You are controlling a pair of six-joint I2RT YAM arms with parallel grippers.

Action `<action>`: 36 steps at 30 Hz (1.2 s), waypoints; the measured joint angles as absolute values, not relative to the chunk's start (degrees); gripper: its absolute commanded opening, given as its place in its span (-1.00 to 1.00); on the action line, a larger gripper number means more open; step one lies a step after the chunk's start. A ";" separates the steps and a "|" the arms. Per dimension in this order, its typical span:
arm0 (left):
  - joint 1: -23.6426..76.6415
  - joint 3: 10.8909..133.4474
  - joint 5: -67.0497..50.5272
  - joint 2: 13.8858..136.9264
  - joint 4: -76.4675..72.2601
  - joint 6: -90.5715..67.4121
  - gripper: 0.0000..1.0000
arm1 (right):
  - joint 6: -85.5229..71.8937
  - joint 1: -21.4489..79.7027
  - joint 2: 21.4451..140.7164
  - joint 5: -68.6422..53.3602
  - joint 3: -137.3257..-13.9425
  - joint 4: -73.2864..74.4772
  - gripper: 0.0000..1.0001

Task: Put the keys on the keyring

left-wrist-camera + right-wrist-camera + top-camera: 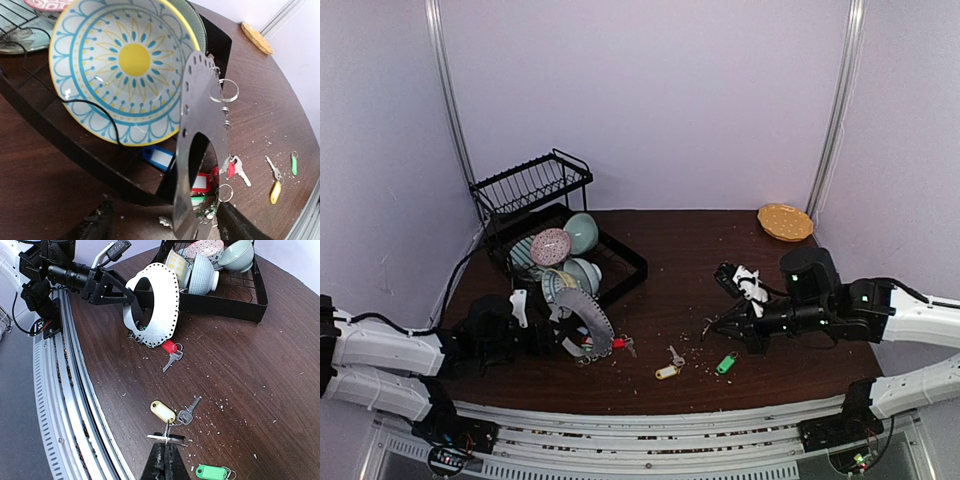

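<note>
The keyring [590,322] stands before the dish rack [534,186]; two keys [667,371] lie on the table [690,262] to its right

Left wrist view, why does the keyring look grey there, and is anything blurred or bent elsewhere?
Left wrist: the keyring shows its shaded side, mid-grey; the fingers at the bottom are blurred; small glare spots on the bowl. Right wrist: sharp, the keyring lit pale. Top external: soft even light, rails bowed by the lens.
</note>
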State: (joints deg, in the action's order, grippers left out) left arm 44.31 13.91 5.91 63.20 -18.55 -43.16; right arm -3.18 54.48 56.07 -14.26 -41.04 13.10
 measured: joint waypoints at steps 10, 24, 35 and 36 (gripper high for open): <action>44.14 13.91 0.99 70.06 -26.13 -42.98 -0.39 | -3.14 54.48 57.36 -14.33 -42.00 13.15 -1.00; 44.14 12.91 0.21 67.31 -26.20 -44.14 -0.26 | -3.14 54.48 57.39 -14.39 -42.04 13.17 -1.00; 44.14 12.69 -2.85 74.98 -32.03 -45.69 -0.89 | -3.14 54.48 57.76 -14.41 -42.87 13.23 -1.00; 44.14 12.73 -3.27 75.02 -32.40 -45.71 -1.00 | -3.14 54.48 57.76 -14.39 -42.87 13.26 -1.00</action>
